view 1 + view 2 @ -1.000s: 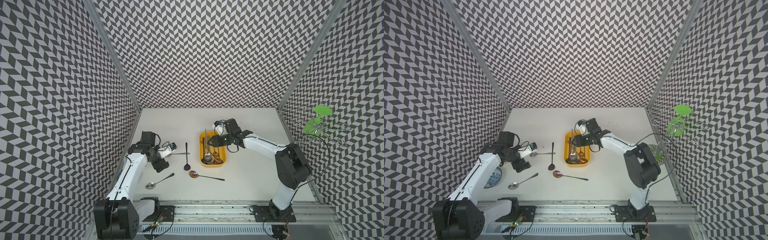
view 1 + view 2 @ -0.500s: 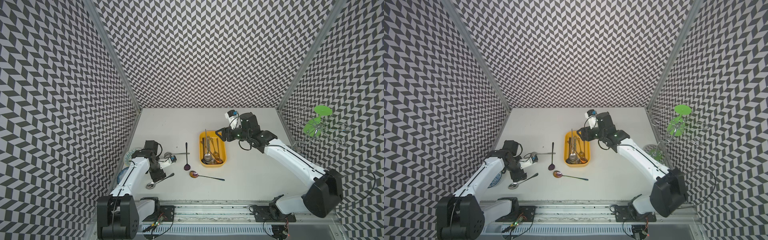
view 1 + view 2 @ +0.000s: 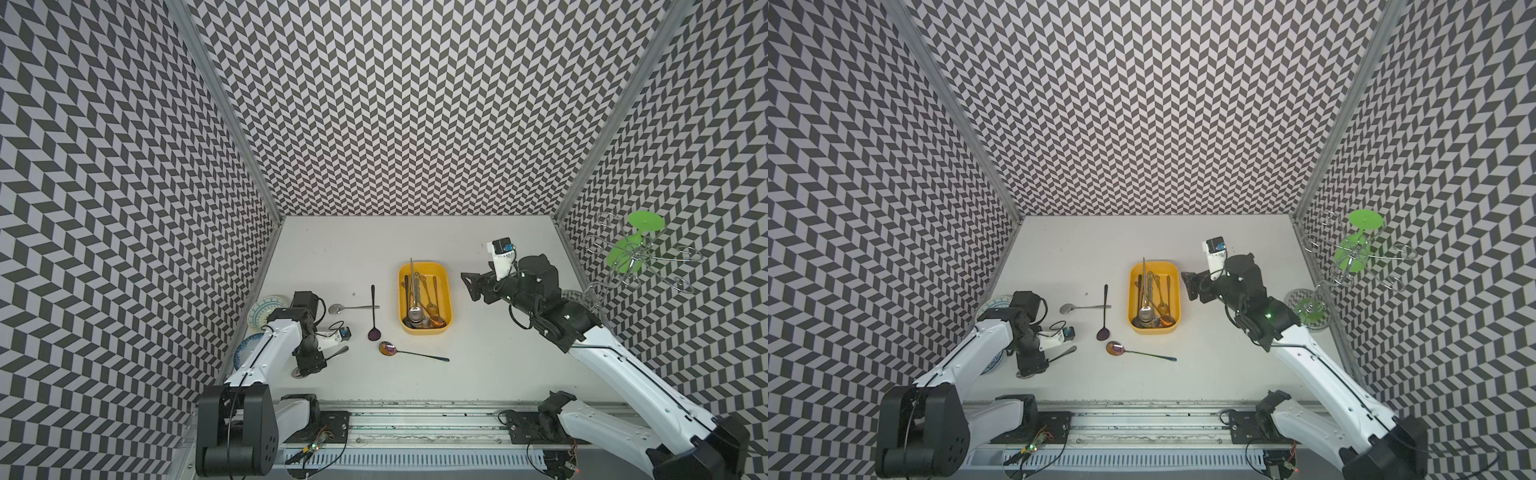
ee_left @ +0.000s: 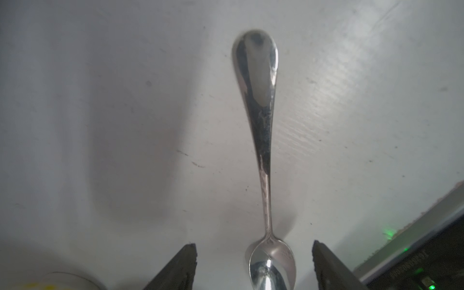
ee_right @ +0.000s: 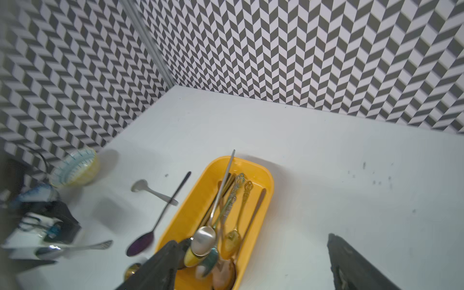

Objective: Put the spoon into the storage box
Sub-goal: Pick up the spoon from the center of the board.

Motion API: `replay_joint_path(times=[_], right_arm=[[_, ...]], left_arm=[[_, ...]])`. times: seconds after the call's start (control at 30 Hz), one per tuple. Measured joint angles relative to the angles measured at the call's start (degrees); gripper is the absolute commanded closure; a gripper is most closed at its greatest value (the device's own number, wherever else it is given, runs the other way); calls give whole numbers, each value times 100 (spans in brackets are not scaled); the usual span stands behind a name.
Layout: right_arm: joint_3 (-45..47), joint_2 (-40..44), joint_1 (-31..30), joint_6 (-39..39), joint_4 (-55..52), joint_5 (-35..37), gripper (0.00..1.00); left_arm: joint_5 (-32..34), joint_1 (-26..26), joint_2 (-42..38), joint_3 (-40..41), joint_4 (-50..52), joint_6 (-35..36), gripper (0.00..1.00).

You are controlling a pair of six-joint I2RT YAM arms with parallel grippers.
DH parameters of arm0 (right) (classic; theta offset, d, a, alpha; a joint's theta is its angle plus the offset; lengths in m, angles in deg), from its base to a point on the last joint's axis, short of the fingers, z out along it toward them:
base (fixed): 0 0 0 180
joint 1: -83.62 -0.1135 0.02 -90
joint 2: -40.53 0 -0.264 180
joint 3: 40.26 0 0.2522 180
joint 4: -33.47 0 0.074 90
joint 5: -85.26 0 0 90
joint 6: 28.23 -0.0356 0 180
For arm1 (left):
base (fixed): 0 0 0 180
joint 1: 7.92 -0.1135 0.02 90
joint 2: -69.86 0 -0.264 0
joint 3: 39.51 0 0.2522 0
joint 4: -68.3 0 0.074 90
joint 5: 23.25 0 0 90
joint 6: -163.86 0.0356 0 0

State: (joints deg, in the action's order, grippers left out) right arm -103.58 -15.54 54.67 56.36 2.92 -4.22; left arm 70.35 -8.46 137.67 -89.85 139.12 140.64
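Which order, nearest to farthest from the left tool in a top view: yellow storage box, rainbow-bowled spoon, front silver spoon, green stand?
1. Front silver spoon, beneath the left tool, between its open jaws.
2. Rainbow-bowled spoon, front centre.
3. Yellow storage box, mid-table.
4. Green stand, far right.

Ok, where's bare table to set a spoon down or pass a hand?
Bare: the table behind the storage box up to the back wall, and near right, between the iridescent spoon and the right arm. Crowded: left of the box, where the purple spoon, a silver spoon and the left gripper straddling another silver spoon sit close.
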Motion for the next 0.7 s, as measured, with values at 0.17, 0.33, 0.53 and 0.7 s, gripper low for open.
replay_joint_path(times=[0.17, 0.33, 0.53, 0.7], right_arm=[[520, 597, 0, 122, 199, 592, 0], [968, 1150, -17, 234, 450, 1156, 0], [1357, 1615, -26, 313, 780, 1679, 0], [1510, 1755, -50, 389, 957, 1965, 0]], left_arm=[[26, 17, 52, 225, -105, 24, 37], [35, 39, 127, 428, -343, 17, 50], [72, 85, 140, 492, -483, 33, 78], [92, 210, 291, 411, -463, -55, 98]])
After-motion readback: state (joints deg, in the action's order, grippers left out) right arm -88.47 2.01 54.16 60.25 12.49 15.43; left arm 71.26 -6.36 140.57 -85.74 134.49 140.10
